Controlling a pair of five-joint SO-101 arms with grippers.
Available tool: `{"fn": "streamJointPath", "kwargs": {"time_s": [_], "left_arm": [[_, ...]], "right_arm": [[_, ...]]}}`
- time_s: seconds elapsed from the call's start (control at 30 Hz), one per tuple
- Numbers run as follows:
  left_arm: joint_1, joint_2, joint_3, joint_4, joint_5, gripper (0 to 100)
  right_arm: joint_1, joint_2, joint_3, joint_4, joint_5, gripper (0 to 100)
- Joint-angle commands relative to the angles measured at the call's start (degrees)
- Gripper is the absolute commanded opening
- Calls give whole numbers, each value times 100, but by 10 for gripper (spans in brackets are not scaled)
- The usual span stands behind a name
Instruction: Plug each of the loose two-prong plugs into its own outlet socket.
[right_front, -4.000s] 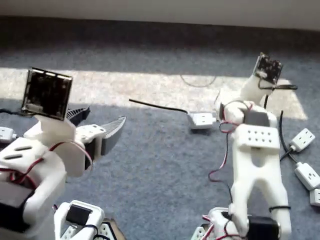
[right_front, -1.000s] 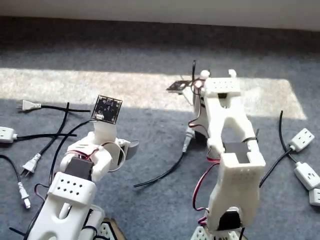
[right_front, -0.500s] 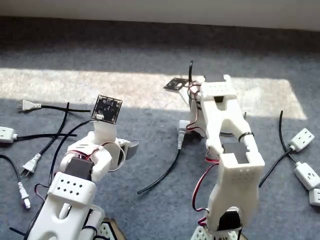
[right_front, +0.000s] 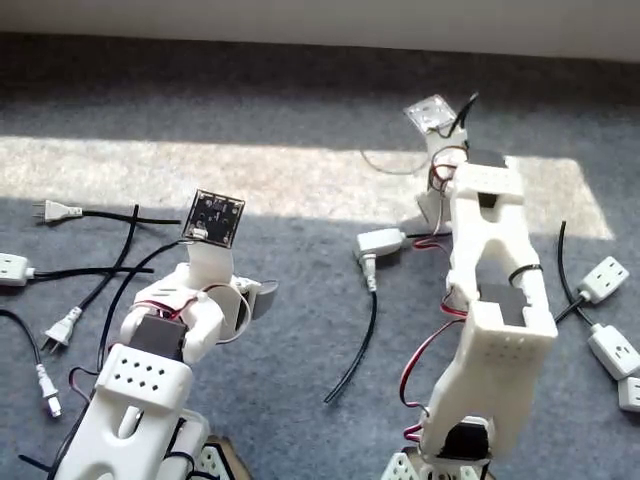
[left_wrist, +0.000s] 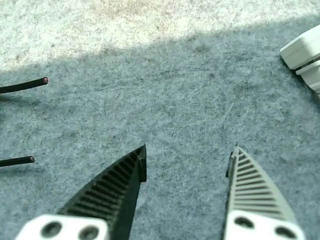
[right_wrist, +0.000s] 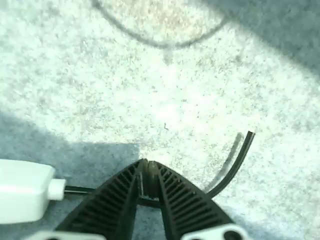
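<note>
1. While its jaws are pinched shut on a thin black cord (right_wrist: 234, 160), the right end effector (right_wrist: 148, 167) sits low over sunlit carpet (right_front: 300, 120), with a white block (right_front: 381, 241) just beside it.
2. From the right end effector, the white block lies on the side toward the left arm. Its long axis runs in line with the held cord, across the gap between the two arms. It is probably a socket piece, though its face cannot be made out. A longer trailing cord (right_front: 365, 340) runs from it back toward the arm bases.
3. With jaws wide apart and nothing between them, the left end effector (left_wrist: 189, 148) hangs over bare carpet, well apart from the white block. The right arm is plainly the nearer of the two.
4. Loose two-prong plugs (right_front: 62, 330) lie beyond the left arm, on the side away from the right end effector, so the left arm looks better placed to fetch one. Outlet sockets (right_front: 605, 280) lie on the outer side of the right arm.
5. Seen from above, the plugs and sockets sit at opposite flanks, a layout neither wrist camera takes in. The right wrist view shows what the arm hides from above: the grip is on the cord, not the block, and the cord's cut end pokes out just past the jaws.
</note>
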Motion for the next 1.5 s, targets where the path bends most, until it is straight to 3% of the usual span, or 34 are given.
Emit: {"fn": "streamJointPath", "kwargs": {"time_s": [0.0,0.13,0.3,0.47,0.63,0.8,1.07,1.47], "left_arm": [[-57,-75,-22,-97,26,267],[-48,-75,-22,-105,26,267],[-48,-75,-22,-105,26,267],[-48,-75,-22,-105,26,267],[-57,-75,-13,-105,26,267],[-57,-75,189,-396,18,267],[-31,-75,286,-563,18,267],[-22,-75,286,-563,18,267]], "right_arm": [[-189,-365,-40,418,123,41],[-462,-409,-119,1191,580,195],[-743,-910,-189,1965,1969,327],[-1051,-1771,-154,2193,2136,330],[-1244,-1982,567,2202,3156,329],[-892,-1982,875,2202,4308,328],[-945,-1956,927,2123,5424,328],[-1341,-1007,884,1314,5609,328]]}}
